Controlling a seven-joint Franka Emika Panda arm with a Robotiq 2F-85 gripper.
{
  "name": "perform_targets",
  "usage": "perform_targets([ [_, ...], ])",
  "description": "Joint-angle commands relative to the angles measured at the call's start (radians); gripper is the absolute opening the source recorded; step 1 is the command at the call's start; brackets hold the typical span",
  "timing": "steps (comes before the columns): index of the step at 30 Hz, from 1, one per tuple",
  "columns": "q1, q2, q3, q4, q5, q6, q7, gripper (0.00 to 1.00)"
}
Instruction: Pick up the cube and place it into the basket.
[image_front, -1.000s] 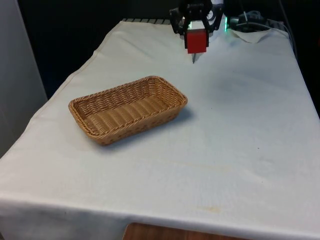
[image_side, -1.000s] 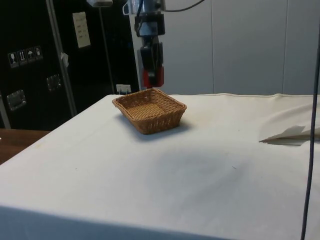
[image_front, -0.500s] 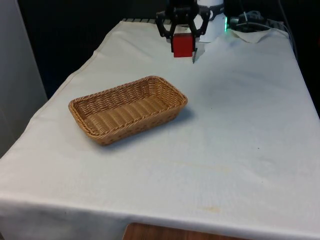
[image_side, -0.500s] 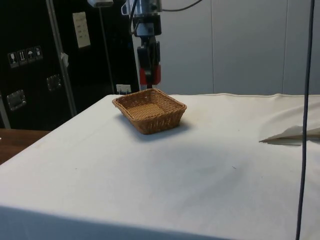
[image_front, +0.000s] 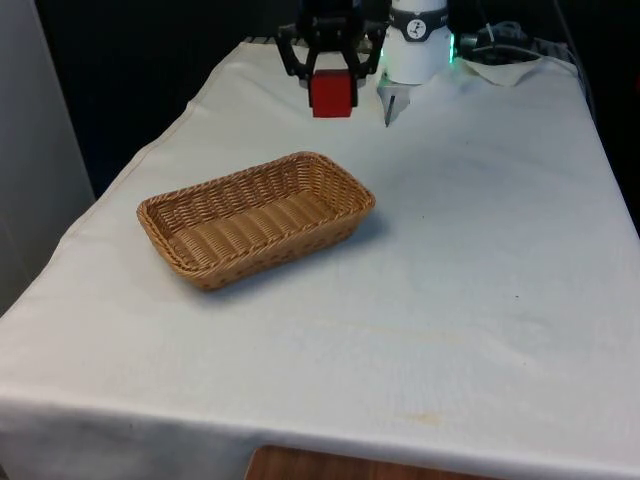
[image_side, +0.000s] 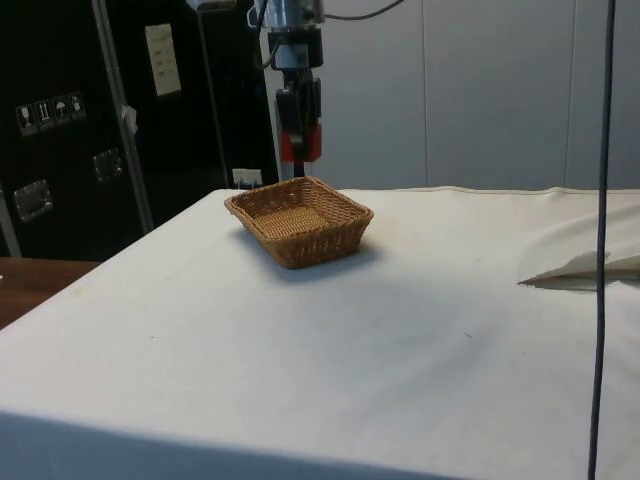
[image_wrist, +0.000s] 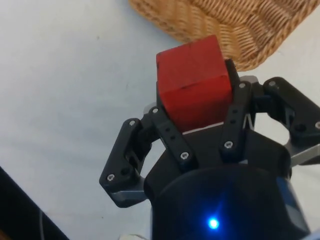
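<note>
In the front view the black pincer (image_front: 331, 72) hangs in the air above the far part of the tabletop (image_front: 480, 260), its two fingers closed on a red cube (image_front: 332, 93). The cube is clear of the cloth and sits beyond the far end of the wicker basket (image_front: 256, 217), towards the front view's left of the robot's base. The basket lies at a slant on the white cloth, left of the middle, with nothing visible inside it. To the front view's right of the basket the cloth runs open and bare up to the table's edge. Black curtains close off the far end, and a strip of brown wood shows below the near edge.

The side view gives the height: the pincer (image_side: 300, 135) holds the cube (image_side: 300, 146) well above the rim of the basket (image_side: 300, 220), seemingly over or just behind its far edge. Dark cabinets stand behind, with a pale wall beside them. A fold of cloth lies near the table's edge.

The wrist view shows the grip itself: the pincer (image_wrist: 197, 122) presses opposite faces of the cube (image_wrist: 192, 85), and a corner of the basket (image_wrist: 240, 30) lies beyond it on the white cloth.
</note>
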Motion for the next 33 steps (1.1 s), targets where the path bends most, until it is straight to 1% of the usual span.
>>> perform_targets([
  [1, -0.005, 0.011, -0.005, 0.014, 0.009, -0.004, -0.012, 0.0],
  [2, -0.006, 0.02, -0.012, 0.024, 0.009, -0.005, -0.016, 0.0],
  [3, -0.001, 0.014, -0.012, 0.016, 0.001, 0.0, -0.008, 0.0],
  [4, -0.006, 0.025, -0.016, 0.029, 0.009, -0.005, -0.018, 0.0],
  [11, -0.009, 0.064, -0.041, 0.073, 0.013, -0.006, -0.031, 0.0],
  [12, -0.005, 0.058, -0.042, 0.066, 0.003, -0.001, -0.022, 0.0],
  [13, -0.01, 0.069, -0.043, 0.079, 0.014, -0.007, -0.033, 0.0],
  [14, -0.012, 0.076, -0.046, 0.085, 0.015, -0.006, -0.035, 0.0],
  [18, -0.014, 0.107, -0.059, 0.117, 0.021, -0.007, -0.042, 0.0],
  [21, -0.014, 0.127, -0.067, 0.137, 0.023, -0.008, -0.044, 0.0],
  [22, -0.009, 0.123, -0.07, 0.131, 0.014, -0.001, -0.036, 0.0],
  [23, -0.015, 0.133, -0.069, 0.144, 0.023, -0.009, -0.044, 0.0],
  [29, -0.017, 0.18, -0.084, 0.186, 0.027, -0.008, -0.043, 0.0],
  [30, -0.016, 0.186, -0.086, 0.192, 0.028, -0.008, -0.043, 0.0],
  [31, -0.011, 0.177, -0.089, 0.182, 0.019, -0.002, -0.036, 0.0],
  [32, -0.016, 0.192, -0.088, 0.196, 0.03, -0.007, -0.042, 0.0],
  [33, -0.016, 0.198, -0.089, 0.2, 0.031, -0.007, -0.041, 0.0],
])
